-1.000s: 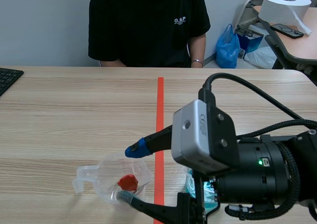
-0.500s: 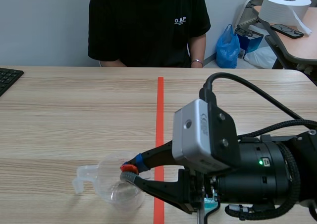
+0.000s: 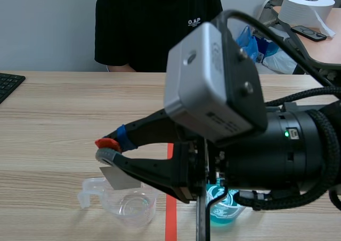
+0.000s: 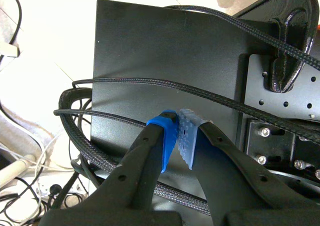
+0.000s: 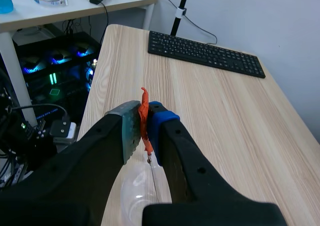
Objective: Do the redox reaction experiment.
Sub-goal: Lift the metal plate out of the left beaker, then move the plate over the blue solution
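Scene: right gripper point(image 3: 109, 149) pinches a red clip point(image 3: 106, 143), its grey strip point(image 3: 118, 178) hanging just above the clear cup point(image 3: 130, 205). Blue beaker point(image 3: 226, 206) stands near, so dipping probably remains. Left wrist: left gripper point(image 4: 178, 136) closed, empty. Right wrist: open table point(image 5: 225, 136) ahead, keyboard point(image 5: 205, 53) well apart, table edge near.

Your right arm point(image 3: 287, 145) enters from the frame's right edge and fills the centre, its grey wrist camera housing point(image 3: 213, 81) tilted high at upper middle. At centre left, your right gripper point(image 3: 106, 149) is pinched tight on a small red piece point(image 3: 106, 143). Your left gripper point(image 4: 179, 136) has its fingers pressed together, holding nothing.
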Available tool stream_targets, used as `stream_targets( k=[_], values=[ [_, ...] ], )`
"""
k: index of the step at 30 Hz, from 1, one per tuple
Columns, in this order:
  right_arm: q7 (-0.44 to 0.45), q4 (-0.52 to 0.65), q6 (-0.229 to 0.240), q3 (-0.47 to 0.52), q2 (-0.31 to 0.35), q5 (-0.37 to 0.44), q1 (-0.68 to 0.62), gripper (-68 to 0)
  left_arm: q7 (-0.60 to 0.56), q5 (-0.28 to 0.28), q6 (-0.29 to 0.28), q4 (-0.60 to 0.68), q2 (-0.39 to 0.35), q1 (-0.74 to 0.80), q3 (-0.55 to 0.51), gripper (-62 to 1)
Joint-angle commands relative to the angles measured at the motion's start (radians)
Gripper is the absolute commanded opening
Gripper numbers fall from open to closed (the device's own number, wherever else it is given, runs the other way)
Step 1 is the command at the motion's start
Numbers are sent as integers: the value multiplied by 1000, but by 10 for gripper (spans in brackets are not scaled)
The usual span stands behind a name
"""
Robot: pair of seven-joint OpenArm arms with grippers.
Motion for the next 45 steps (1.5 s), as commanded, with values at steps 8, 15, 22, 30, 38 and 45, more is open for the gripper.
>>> stream_targets(
  k=[8, 15, 22, 30, 38, 45],
  values=[
    [-265, 190, 7, 94, 11, 255, 12, -669, -14, 0, -2, 6, -3, 10, -3, -582],
    [-484, 320, 7, 193, 11, 475, 12, -669, -14, 0, -2, 6, -3, 10, -3, -582],
    [-636, 363, 7, 308, 11, 679, 12, -669, -14, 0, -2, 6, -3, 10, -3, -582],
    [-732, 363, 7, 447, 11, 793, 0, -669, -14, 0, -2, 6, -3, 10, -3, -582],
    [-795, 362, 7, 592, 11, 867, -58, -669, -14, 0, -2, 6, -3, 10, -3, -582],
    [-833, 362, 7, 709, 11, 904, -129, -669, -14, 0, -2, 6, -3, 10, -3, -582]
  ],
)
